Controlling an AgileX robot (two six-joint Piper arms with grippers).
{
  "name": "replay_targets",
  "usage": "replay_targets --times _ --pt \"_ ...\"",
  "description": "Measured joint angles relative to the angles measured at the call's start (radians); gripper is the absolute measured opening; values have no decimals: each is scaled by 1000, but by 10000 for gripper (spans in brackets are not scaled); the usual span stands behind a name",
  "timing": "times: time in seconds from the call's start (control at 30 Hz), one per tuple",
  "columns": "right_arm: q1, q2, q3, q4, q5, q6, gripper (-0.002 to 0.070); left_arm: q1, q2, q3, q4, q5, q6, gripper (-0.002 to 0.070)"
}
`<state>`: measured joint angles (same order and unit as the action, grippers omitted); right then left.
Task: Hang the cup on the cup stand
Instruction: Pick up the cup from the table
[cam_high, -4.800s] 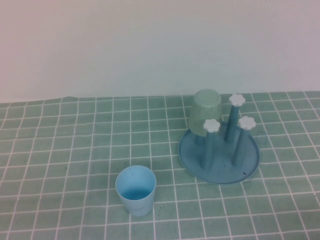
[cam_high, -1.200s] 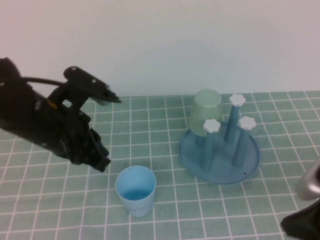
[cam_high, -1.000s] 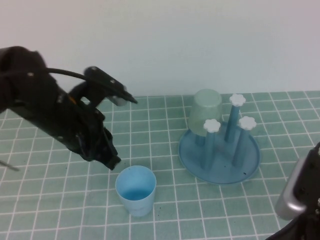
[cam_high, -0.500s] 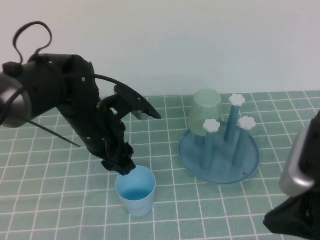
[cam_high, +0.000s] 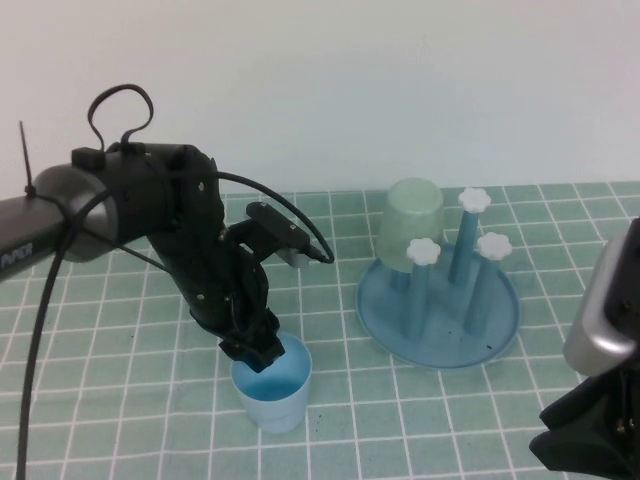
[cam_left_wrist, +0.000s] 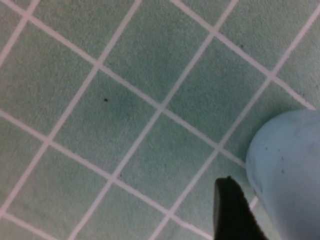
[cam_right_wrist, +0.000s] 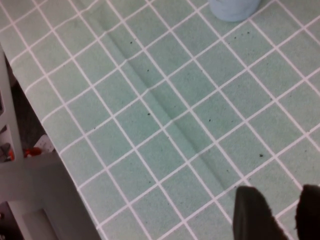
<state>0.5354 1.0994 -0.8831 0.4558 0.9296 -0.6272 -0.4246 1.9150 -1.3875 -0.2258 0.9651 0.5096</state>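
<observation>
The light blue cup (cam_high: 272, 385) stands upright, mouth up, on the green tiled cloth, left of the cup stand (cam_high: 440, 310). My left gripper (cam_high: 258, 352) points down at the cup's rear-left rim. In the left wrist view one dark finger (cam_left_wrist: 231, 210) stands just outside the cup's wall (cam_left_wrist: 287, 165); the other is out of frame, so the jaws are open around the rim. My right gripper (cam_right_wrist: 280, 207) hovers high over bare cloth at the front right, open, with nothing between its fingers. The cup's base (cam_right_wrist: 234, 7) shows far from it.
A pale green cup (cam_high: 411, 222) hangs upside down on the stand's rear-left peg. Three white flower-knobbed pegs (cam_high: 425, 252) stand free. The right arm's body (cam_high: 600, 400) fills the front right corner. The table's edge (cam_right_wrist: 35, 125) drops off near the right gripper.
The left arm has swung in from the left and lowered its gripper to the cup's rim. The right arm has come further into view at the front right. The cup has not moved.
</observation>
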Motion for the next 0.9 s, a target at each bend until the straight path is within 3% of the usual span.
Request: replay_targets --times 0.1,0.23,0.33,0.57,0.67,0.77,0.9 --pt "0 0 0 0 9 0 209 0 18 -11 2 -2 0 269" --pt "0 0 0 -2 13 2 210 0 22 -11 29 -12 23 73" --pt "0 0 0 -2 15 2 210 0 14 -13 26 -21 40 25" --pt "0 0 0 -5 65 -6 213 0 -75 -58 -113 58 223 12" --pt "0 -12 0 -6 82 -48 230 0 -116 -63 -251 164 398 12" --pt "0 -42 0 0 89 -90 297 0 -139 -63 -398 249 515 11" --pt "0 -85 0 67 96 -175 473 0 -164 -63 -549 246 555 11"
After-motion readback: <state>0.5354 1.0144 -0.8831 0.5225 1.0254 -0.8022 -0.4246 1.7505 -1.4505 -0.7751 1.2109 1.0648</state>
